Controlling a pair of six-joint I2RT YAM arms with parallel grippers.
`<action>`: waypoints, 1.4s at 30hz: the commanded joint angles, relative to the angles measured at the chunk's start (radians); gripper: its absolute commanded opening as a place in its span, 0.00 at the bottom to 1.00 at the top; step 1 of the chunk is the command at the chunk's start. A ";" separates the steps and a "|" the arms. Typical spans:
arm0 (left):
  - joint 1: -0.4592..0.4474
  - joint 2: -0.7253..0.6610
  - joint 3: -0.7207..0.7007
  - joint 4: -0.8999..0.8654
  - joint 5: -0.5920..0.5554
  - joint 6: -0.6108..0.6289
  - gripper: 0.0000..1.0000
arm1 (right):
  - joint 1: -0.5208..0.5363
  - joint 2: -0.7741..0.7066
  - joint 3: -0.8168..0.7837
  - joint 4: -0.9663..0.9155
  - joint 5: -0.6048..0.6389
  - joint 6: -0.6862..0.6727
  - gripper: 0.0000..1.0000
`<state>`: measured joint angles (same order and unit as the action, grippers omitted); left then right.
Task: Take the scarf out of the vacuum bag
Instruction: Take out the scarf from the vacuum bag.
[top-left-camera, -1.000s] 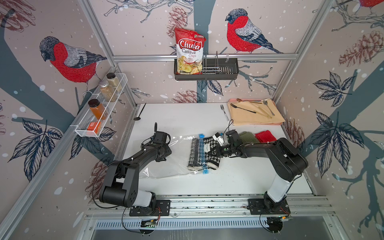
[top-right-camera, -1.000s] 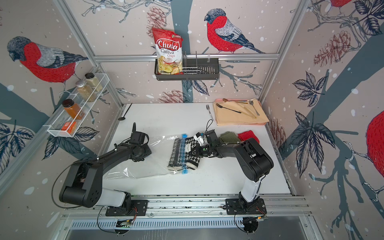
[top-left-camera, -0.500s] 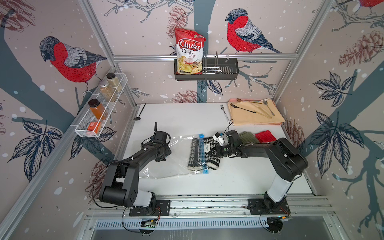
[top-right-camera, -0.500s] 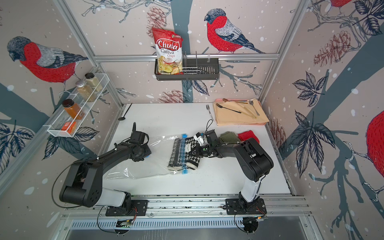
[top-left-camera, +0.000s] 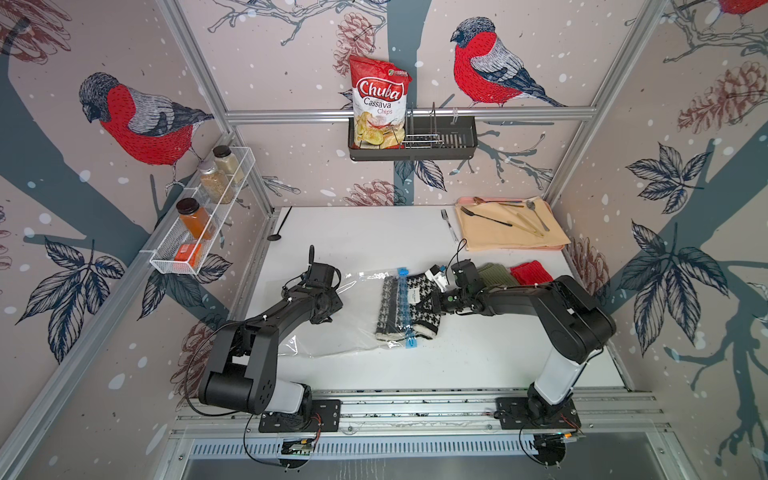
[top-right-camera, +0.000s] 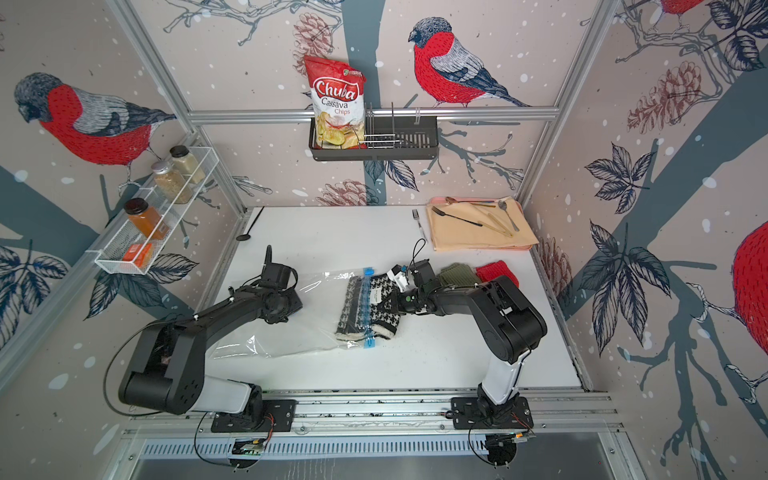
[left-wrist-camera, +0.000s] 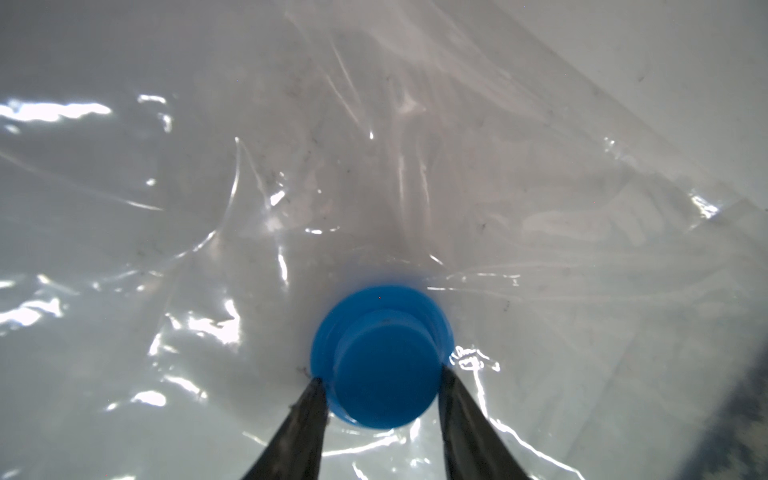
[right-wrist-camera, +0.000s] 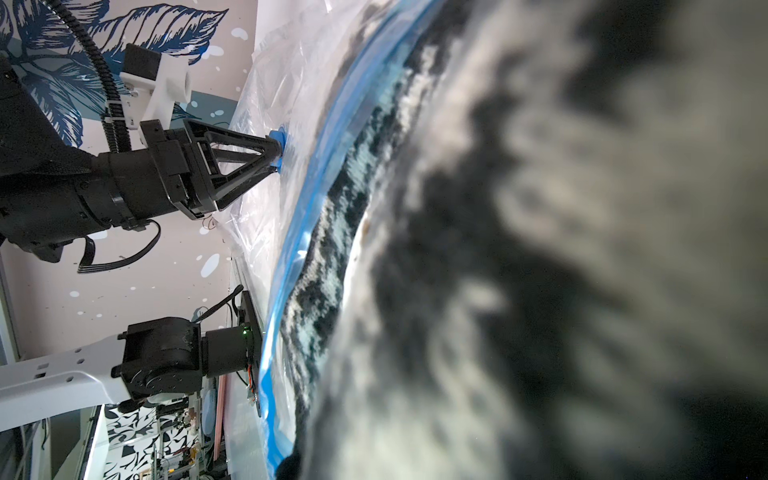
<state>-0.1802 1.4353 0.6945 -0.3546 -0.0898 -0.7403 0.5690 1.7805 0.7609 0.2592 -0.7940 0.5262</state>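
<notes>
On a white table (top-left-camera: 374, 232) inside bird-papered walls (top-left-camera: 291, 62), my left gripper (left-wrist-camera: 382, 378) is pinching the bag (top-left-camera: 353, 316) by its blue valve (left-wrist-camera: 380, 332). My right gripper (top-left-camera: 434, 300) is clamping the scarf (top-left-camera: 424, 320), which is lying partly out of the bag's mouth.

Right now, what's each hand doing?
Left hand: closed on the blue valve of the vacuum bag.
Right hand: closed, seemingly pinching the scarf.

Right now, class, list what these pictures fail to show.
- Right gripper fingertips: buried in the scarf in both top views; the right wrist view is mostly blurred scarf.
- Label print: too small in top views.
- Left gripper, at the bag's valve: hidden beneath its own wrist in both top views.
</notes>
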 joint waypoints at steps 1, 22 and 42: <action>0.001 0.000 0.010 -0.023 -0.037 -0.004 0.52 | 0.002 -0.002 0.005 0.021 -0.021 0.000 0.00; 0.001 0.025 0.003 0.000 -0.042 0.002 0.40 | 0.000 0.000 -0.002 0.023 -0.022 0.000 0.00; 0.010 0.028 0.011 -0.020 -0.104 -0.006 0.44 | -0.018 -0.020 -0.031 0.040 -0.029 0.019 0.00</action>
<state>-0.1741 1.4620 0.7013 -0.3283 -0.1352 -0.7403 0.5549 1.7668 0.7326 0.2806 -0.8116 0.5484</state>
